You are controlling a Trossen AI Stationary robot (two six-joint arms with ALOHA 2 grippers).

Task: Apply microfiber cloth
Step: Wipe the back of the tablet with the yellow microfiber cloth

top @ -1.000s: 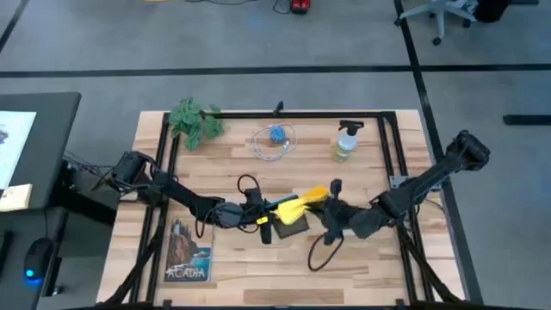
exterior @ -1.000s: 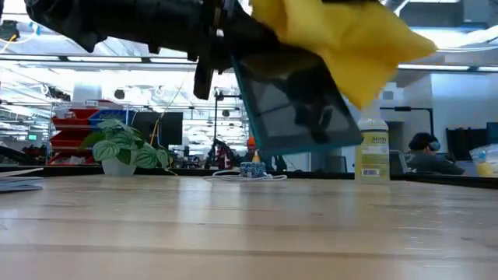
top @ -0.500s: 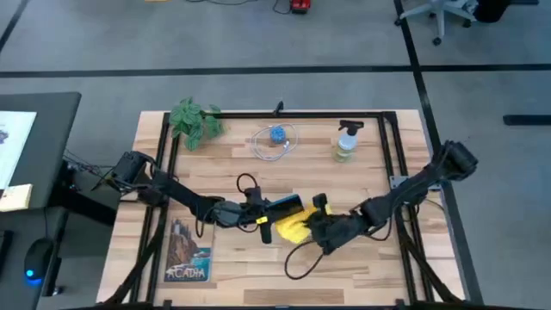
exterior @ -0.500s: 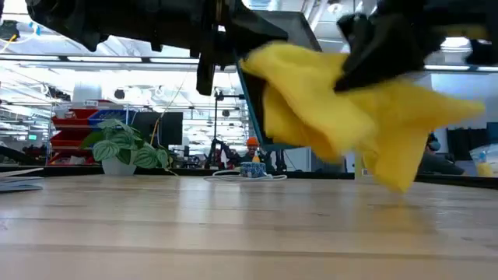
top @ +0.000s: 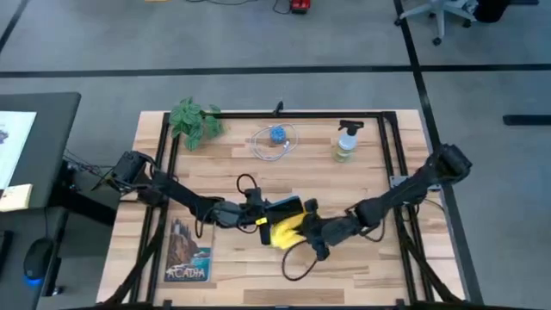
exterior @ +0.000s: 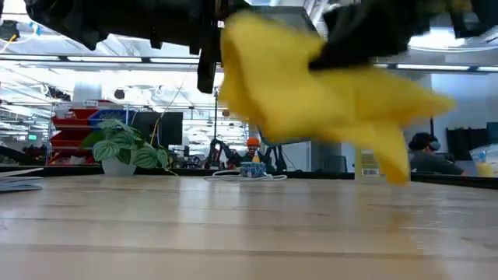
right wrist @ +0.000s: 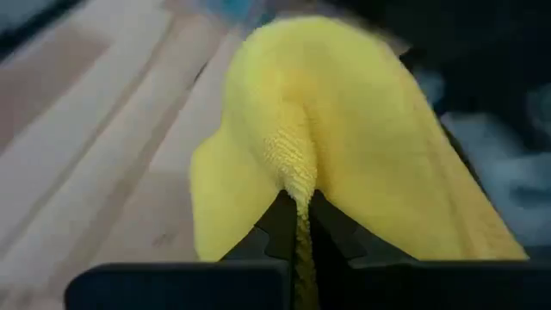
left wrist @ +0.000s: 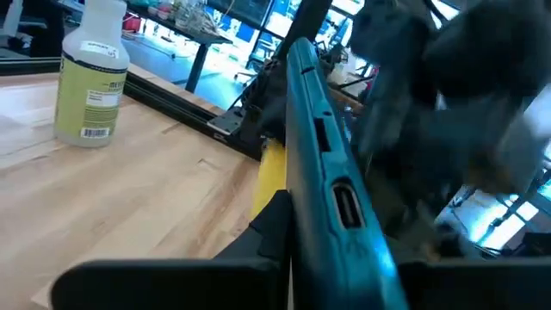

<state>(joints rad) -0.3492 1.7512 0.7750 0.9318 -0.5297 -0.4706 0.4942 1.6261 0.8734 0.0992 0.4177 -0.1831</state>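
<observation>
Microfiber cloth (top: 288,228): bright yellow, plain, with a fine looped texture in the right wrist view. Tablet (top: 286,207): dark face, teal-blue edge. Spray bottle (top: 345,145): pale yellow-green liquid, black top. Plant (top: 195,120): green leaves. Table (top: 370,267): light wood planks, black frame. Both arms: black.

Wooden table (top: 232,168) bears plant (top: 195,121), bottle (top: 345,143), perhaps a booklet (top: 188,252).
</observation>
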